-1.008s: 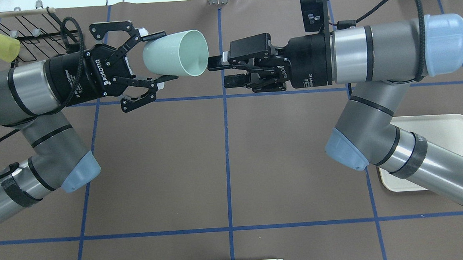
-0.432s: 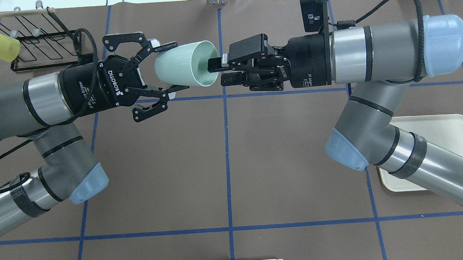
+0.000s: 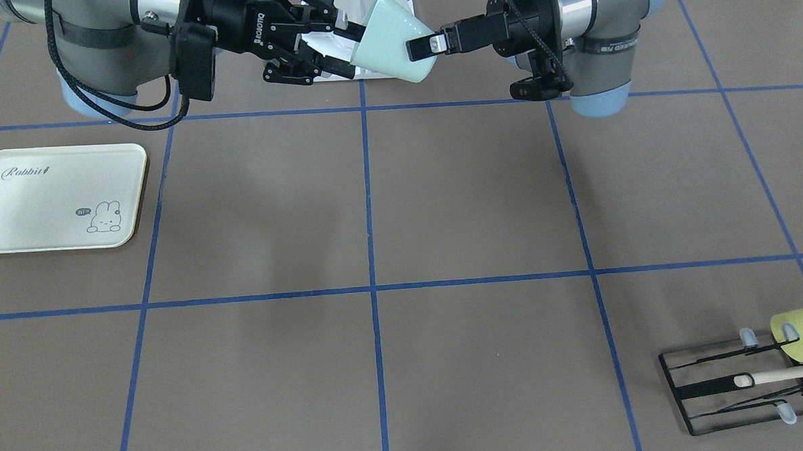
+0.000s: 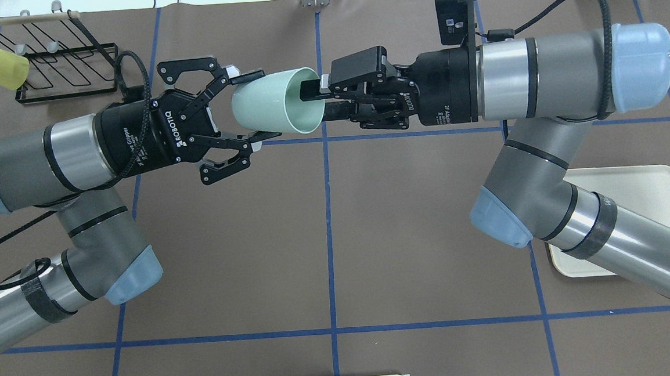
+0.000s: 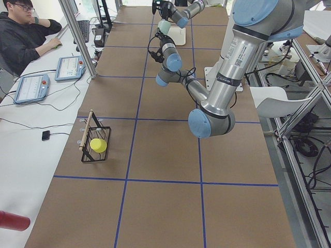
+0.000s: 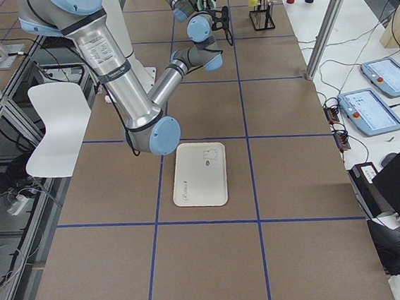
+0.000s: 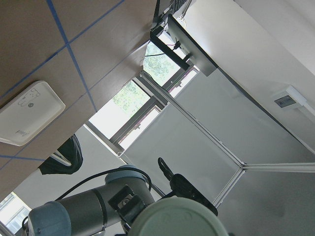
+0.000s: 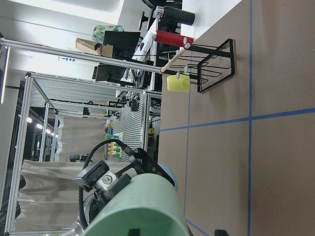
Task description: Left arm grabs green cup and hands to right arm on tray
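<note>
Two hands meet at the green cup [image 4: 276,101], which hangs on its side in the air, midway between the left and right ends of the counter [image 4: 419,235]. The left hand [image 4: 257,105] is clamped on the cup's base end. The right hand [image 4: 318,102] is spread, with one finger inside the mouth and the other outside the rim. The tray [image 4: 649,192] lies near the counter's right end.

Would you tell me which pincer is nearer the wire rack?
Left. The left pincer, holding the cup, is on the rack side; the right pincer is beyond, at the cup's mouth.
</note>
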`<action>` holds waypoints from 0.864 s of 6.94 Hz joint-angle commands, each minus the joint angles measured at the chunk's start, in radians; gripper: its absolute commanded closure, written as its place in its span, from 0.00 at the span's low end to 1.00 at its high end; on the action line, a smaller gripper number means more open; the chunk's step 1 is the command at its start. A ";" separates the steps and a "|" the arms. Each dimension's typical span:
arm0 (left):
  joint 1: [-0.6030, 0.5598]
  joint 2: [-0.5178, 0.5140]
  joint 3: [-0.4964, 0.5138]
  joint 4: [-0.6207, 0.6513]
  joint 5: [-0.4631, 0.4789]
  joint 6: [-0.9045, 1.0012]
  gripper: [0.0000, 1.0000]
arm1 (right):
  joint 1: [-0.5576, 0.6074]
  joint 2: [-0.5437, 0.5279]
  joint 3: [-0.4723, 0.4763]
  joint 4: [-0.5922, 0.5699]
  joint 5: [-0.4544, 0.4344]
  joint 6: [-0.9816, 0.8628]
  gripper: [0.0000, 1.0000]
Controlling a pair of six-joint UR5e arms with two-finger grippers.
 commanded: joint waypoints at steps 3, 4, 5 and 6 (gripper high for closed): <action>0.013 0.000 0.000 0.000 0.002 0.000 0.74 | -0.002 -0.003 0.000 0.000 -0.005 0.000 0.55; 0.016 0.000 0.000 0.000 0.002 0.000 0.74 | -0.004 -0.004 -0.002 0.000 -0.005 0.000 0.56; 0.016 0.000 0.000 0.000 0.002 0.000 0.74 | -0.004 -0.004 0.000 0.001 -0.006 0.000 0.56; 0.017 -0.006 0.001 0.000 0.002 0.000 0.74 | -0.008 -0.006 -0.002 0.000 -0.008 0.000 0.56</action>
